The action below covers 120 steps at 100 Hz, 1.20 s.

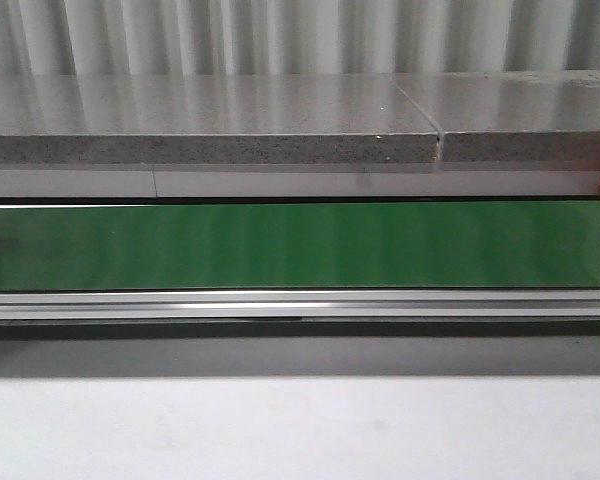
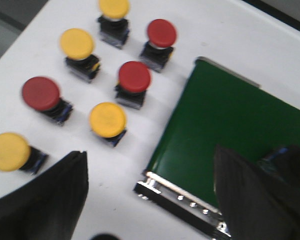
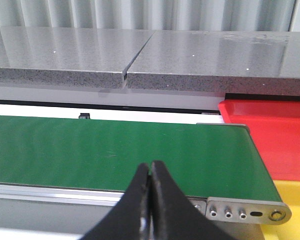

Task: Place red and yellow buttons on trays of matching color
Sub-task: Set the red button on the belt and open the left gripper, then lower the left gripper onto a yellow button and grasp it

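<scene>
While the right arm waits and the left arm moves, a long green conveyor belt (image 1: pixel 300 245) fills the middle of the front view, running side to side between a grey stone ledge (image 1: pixel 210 135) behind it and a silver rail (image 1: pixel 300 303) in front.

Seen from the right wrist, the belt ends just beyond and to one side of the right gripper (image 3: pixel 150 172). A red tray (image 3: pixel 270 132) sits past that belt end, and a yellow tray (image 3: pixel 295 200) lies beside it, nearer the gripper. The right gripper's black fingers are pressed together, tip to tip, with nothing between them.

Seen from the left wrist, the left gripper (image 2: pixel 150 165) is spread wide, holding nothing. One black finger (image 2: pixel 55 195) hangs over the white table (image 2: pixel 250 35), the other over the belt's near corner. Ahead of the open fingers, seven push buttons stand on the table beside the belt: four yellow buttons (image 2: pixel 107 120) and three red buttons (image 2: pixel 134 77), loosely grouped and apart from one another. One more dark-based object (image 2: pixel 285 157) sits on the belt close by the far finger; it is too blurred to identify.
</scene>
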Available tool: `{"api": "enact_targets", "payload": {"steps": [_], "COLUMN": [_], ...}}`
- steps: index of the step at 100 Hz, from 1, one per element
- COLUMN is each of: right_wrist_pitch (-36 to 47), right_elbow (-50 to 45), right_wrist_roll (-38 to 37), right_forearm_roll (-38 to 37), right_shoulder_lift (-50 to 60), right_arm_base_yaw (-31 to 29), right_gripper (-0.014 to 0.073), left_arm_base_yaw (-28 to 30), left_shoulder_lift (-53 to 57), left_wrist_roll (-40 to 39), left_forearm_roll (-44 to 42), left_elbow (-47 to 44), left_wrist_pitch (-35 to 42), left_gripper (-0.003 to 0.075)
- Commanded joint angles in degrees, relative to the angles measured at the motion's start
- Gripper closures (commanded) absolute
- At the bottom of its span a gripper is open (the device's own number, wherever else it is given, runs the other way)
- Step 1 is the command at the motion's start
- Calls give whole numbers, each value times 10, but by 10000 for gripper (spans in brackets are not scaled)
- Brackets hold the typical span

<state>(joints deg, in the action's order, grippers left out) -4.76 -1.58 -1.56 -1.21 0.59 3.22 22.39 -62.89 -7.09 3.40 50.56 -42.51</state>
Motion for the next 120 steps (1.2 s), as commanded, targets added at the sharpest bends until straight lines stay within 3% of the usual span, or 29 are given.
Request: {"api": "enact_targets", "payload": {"steps": [1, 25, 120], "right_wrist_pitch": [44, 44, 44], "right_elbow": [8, 8, 8], "right_wrist_roll": [1, 1, 1], "right_forearm_roll": [-1, -1, -1], "right_shoulder_lift": [3, 3, 3], "right_arm_base_yaw": [-1, -1, -1], "right_gripper": [660, 660, 660], "left_arm_base_yaw": [53, 127, 131], "left_shoulder_lift": [37, 38, -166], "left_wrist_roll": [-26, -44, -59], "left_forearm_roll": [7, 2, -50], "left_elbow": [-25, -106, -92], "left_wrist_pitch": [49, 88, 164], "left_gripper": [208, 208, 209]}}
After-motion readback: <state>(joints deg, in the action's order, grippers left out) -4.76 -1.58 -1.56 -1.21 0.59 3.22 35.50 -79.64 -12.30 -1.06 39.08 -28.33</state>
